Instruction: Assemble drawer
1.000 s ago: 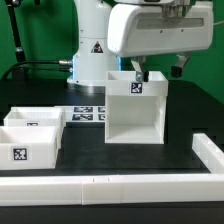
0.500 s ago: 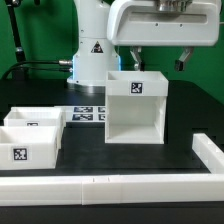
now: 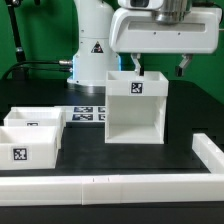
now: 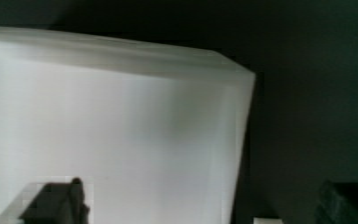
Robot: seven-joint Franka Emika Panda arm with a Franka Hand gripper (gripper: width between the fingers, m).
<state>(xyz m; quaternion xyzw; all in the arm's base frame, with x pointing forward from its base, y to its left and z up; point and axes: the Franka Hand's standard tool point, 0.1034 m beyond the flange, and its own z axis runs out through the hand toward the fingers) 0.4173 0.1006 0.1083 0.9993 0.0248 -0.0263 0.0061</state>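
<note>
Looking through the exterior view first, I see my pincer [image 3: 158,70] hanging with its two fingers [image 3: 133,66] spread wide and nothing between them, just above the top of the housing [image 3: 138,118]. The housing stands upright on the table [image 3: 185,125] directly beneath the pincer, its open front facing the camera and a square tag [image 3: 136,87] on its upper band. Well away from the pincer, down toward the exterior view's left, sit the two trays, the farther tray [image 3: 35,120] just behind the nearer tray [image 3: 28,148], which shows a tag on its front. The marker board [image 3: 88,113] lies flat between the trays and the housing, below the pincer's level. The white rail [image 3: 110,185] runs along the table's near edge, farthest from the pincer. Through the wrist view, the blurred white housing [image 4: 123,120] fills most of the picture beyond the pincer. Both dark fingertips [image 4: 51,200] stand far apart, one over the white surface, the other over the dark table.
</note>
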